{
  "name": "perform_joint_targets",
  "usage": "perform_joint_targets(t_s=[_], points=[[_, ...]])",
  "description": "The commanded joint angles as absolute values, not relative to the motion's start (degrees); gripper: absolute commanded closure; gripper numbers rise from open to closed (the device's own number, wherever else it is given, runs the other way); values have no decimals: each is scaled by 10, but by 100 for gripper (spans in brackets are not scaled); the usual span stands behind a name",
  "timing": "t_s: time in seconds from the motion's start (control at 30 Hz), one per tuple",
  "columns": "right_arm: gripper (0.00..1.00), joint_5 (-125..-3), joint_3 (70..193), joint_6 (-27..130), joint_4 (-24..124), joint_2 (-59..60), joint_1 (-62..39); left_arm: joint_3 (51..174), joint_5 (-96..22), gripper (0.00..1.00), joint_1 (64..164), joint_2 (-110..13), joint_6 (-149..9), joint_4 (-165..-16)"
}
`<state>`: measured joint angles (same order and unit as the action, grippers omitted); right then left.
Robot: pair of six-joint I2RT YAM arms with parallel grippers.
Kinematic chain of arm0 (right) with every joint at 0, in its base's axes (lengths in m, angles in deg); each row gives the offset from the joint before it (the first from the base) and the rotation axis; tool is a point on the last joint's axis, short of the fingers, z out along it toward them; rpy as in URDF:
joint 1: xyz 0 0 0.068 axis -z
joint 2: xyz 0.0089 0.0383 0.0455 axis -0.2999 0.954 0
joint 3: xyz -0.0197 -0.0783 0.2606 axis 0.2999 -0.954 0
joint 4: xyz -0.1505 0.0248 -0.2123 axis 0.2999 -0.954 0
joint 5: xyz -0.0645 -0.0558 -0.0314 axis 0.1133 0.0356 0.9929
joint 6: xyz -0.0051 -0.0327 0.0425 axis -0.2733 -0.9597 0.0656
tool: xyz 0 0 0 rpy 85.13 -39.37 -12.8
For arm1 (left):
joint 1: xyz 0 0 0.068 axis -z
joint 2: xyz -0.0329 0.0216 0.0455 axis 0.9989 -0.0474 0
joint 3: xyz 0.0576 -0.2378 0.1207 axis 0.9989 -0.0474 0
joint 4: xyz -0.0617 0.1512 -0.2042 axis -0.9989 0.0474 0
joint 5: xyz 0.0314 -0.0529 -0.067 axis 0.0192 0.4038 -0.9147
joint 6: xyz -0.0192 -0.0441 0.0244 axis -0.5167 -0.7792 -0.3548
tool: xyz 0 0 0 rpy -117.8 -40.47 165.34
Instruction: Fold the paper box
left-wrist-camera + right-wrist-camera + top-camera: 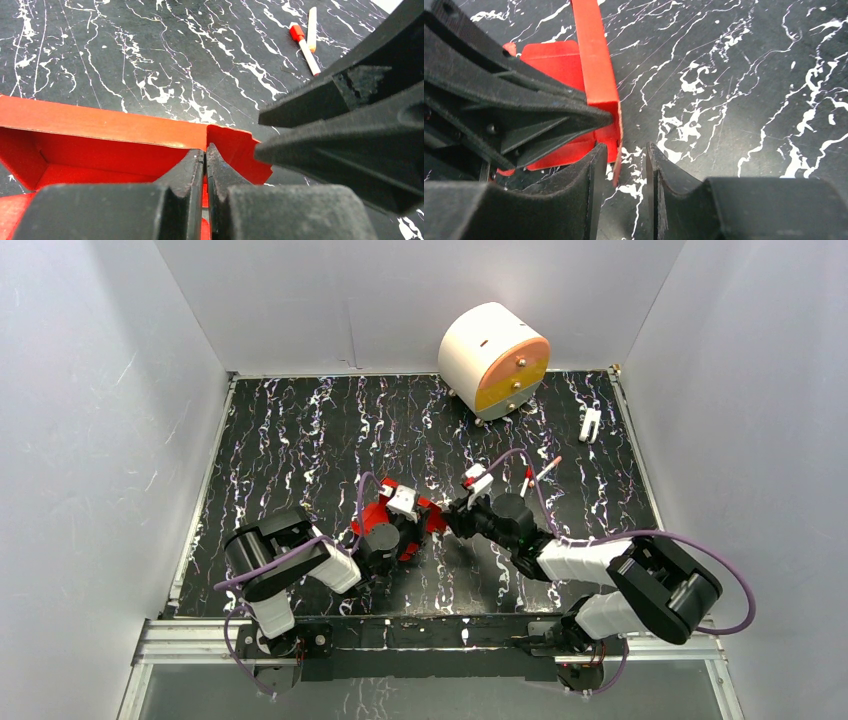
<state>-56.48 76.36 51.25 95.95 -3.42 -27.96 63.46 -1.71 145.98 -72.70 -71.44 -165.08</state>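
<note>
- Left end effector pinches the box wall.
- Right end effector at the box corner, jaws narrowly apart.
- From above, box mostly hidden.

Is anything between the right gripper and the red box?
Nothing visible. The right gripper is open, a corner edge of the box at its gap; the left gripper, shut on the box, sits close beside.
</note>
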Motion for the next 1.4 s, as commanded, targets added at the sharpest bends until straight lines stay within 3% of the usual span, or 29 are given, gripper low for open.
perform_joint_targets(t_s=[0.0,0.2,0.57,0.7,0.9,1.0,1.37], points=[[56,-578,761,529,969,-68,-288,631,13,100,1463,-737,-708,-1672],[53,-548,754,547,955,-96,-296,632,16,100,1463,-733,-715,-1672],[51,-506,737,554,1093,21,-299,633,15,100,1463,-738,-725,-1672],[61,-520,738,553,1135,62,-300,637,11,100,1463,-742,-725,-1673],[90,-528,748,533,1147,88,-300,625,5,100,1463,-725,-710,-1672],[98,-529,745,521,1138,78,-300,610,6,100,1463,-705,-686,-1671],[100,-543,752,512,1117,70,-301,579,2,63,1491,-541,-623,-1503]])
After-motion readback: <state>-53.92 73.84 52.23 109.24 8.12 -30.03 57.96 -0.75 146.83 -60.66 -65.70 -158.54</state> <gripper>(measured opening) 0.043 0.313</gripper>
